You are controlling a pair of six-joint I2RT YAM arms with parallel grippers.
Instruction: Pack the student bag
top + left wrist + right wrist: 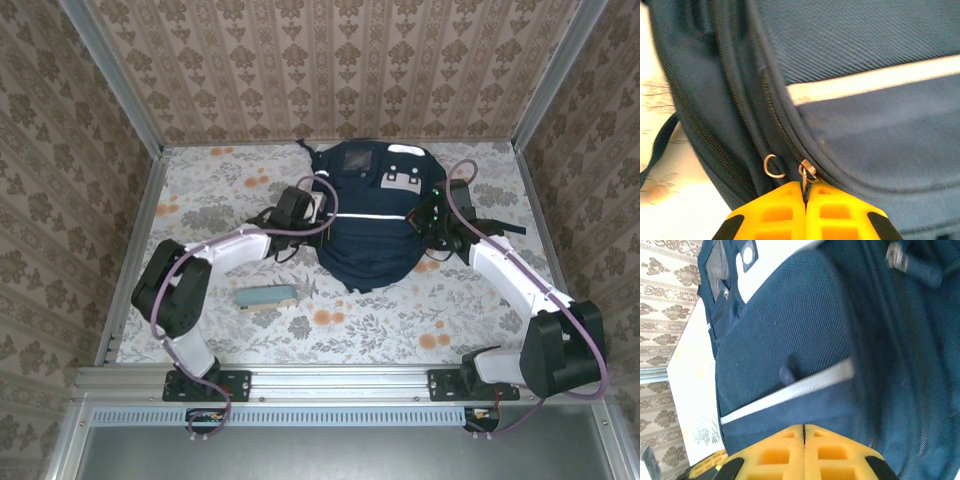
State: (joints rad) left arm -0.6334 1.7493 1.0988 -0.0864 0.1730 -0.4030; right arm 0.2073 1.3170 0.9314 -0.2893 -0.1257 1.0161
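The student bag (pixel 370 225), navy with a white stripe, lies flat in the middle of the table. My left gripper (pixel 312 207) is at its left edge. In the left wrist view its yellow fingers (pixel 785 212) are shut on a metal zipper pull (pixel 808 172) of the bag (pixel 865 135), and a second ring pull (pixel 774 166) hangs free just to the left. My right gripper (pixel 432 217) is at the bag's right side. In the right wrist view it (pixel 804 428) is shut, tips in the air above the bag, with nothing showing between them.
A flat teal case (pixel 265 295) lies on the floral tablecloth (pixel 220 180) in front of the bag, near the left arm. A dark strap (pixel 660 145) trails off the bag's left side. Patterned walls close in the table at the back and both sides.
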